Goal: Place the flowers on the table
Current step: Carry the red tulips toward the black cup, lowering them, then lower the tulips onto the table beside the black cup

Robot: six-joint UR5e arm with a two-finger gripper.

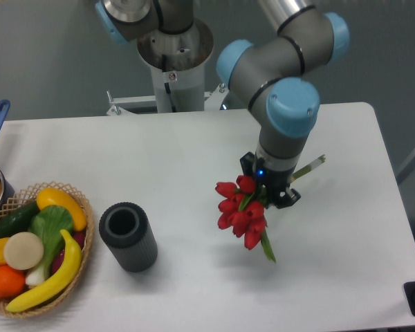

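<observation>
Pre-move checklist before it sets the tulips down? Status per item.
1. Grip: gripper closed on the tulip bunch, stems sticking out behind at upper right. Ok.
2. Bunch intact: buds hang together below the gripper, none seen on the table. Ok.
3. Drop zone: the white surface under and around the bunch looks bare. Ok.
4. Clearance to neighbours: dark cylindrical vase stands well to the left, fruit basket further left, both apart from the bunch. Ok.
5. Height above the table: one view only, whether the lowest leaf touches. Cannot tell.
6. Table edge margin: the bunch sits well inside the right and near edges. Ok.
</observation>
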